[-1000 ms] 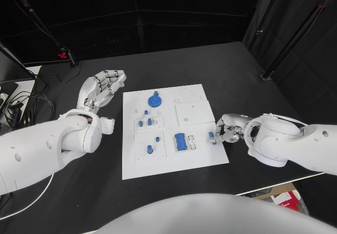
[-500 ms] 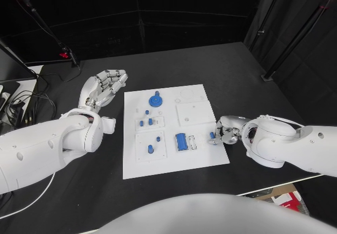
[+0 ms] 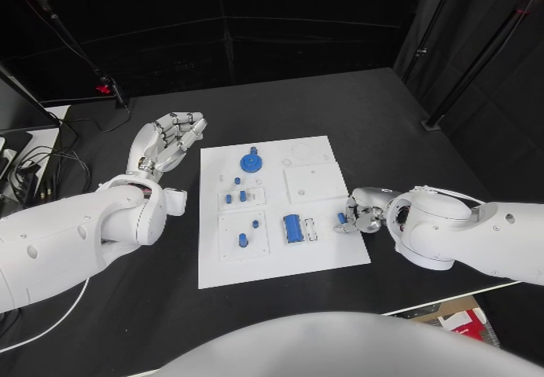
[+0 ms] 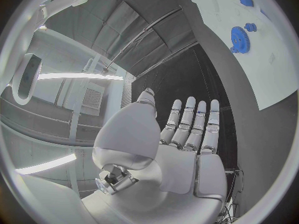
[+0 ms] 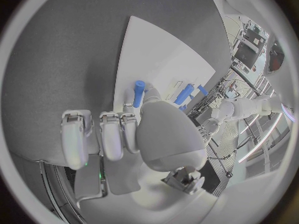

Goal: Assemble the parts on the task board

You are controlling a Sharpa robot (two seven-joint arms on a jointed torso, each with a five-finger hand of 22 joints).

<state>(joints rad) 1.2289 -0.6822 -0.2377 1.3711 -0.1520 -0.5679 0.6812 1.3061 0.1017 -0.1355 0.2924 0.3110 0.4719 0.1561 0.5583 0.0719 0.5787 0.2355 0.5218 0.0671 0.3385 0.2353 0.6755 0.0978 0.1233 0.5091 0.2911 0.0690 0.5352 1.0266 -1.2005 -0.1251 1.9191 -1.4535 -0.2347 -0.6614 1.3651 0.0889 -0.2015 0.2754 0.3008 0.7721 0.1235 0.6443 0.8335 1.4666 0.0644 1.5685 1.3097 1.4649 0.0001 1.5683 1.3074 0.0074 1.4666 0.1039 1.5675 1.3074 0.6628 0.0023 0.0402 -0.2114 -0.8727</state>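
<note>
We saw two bulky white arms w/ smooth glossy shells: the left arm [image 3: 79, 236] filled the lower left of the head view, the right arm [image 3: 476, 236] the lower right. A thin white cable ran over the right arm's rounded shell. Each ended in a silver hand: left hand [image 3: 167, 140] at upper left, right hand [image 3: 365, 212] right of centre. Fingers [image 4: 187, 127] were segmented metal w/ pale pads; palms were matte grey-white, and exposed metal fittings sat near the wrist.

We can read no text, label, brand, number or sign anywhere, neither on the white task board [image 3: 277, 259] nor on its blue parts [image 3: 292, 228].
</note>
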